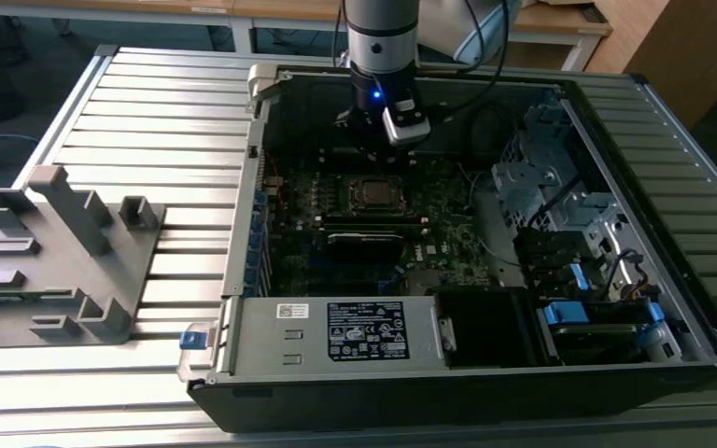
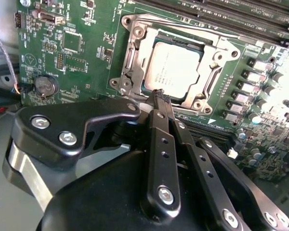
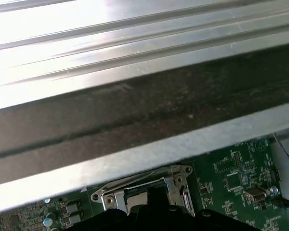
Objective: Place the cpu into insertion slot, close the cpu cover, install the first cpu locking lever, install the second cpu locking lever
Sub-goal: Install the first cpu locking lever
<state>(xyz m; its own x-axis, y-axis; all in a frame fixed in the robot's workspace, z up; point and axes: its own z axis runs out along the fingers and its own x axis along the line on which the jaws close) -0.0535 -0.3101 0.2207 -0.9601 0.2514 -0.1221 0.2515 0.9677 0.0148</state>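
Observation:
The cpu [image 2: 172,70], a dull silver square chip, lies flat in the insertion slot [image 2: 135,36] on the green motherboard. In the exterior view the cpu [image 1: 372,192] sits mid-board inside the open case. The cpu cover [image 2: 216,48], a silver frame, lies down around the chip; in the first wrist view the cpu cover [image 3: 135,185] sits just below the case wall. A thin wire lever [image 2: 213,79] runs along one side of the socket. My gripper [image 2: 160,95] is shut, holding nothing, its black fingers pressed together with the tips at the socket's edge. In the exterior view my gripper [image 1: 375,149] hangs just behind the socket.
The case wall [image 3: 135,120] stands close beside the socket. Memory slots [image 2: 241,14] and a coin battery [image 2: 44,85] flank it. A drive cage [image 1: 558,177] is at the exterior view's right, a power supply [image 1: 333,331] in front, and a grey fixture [image 1: 53,252] on the slatted table.

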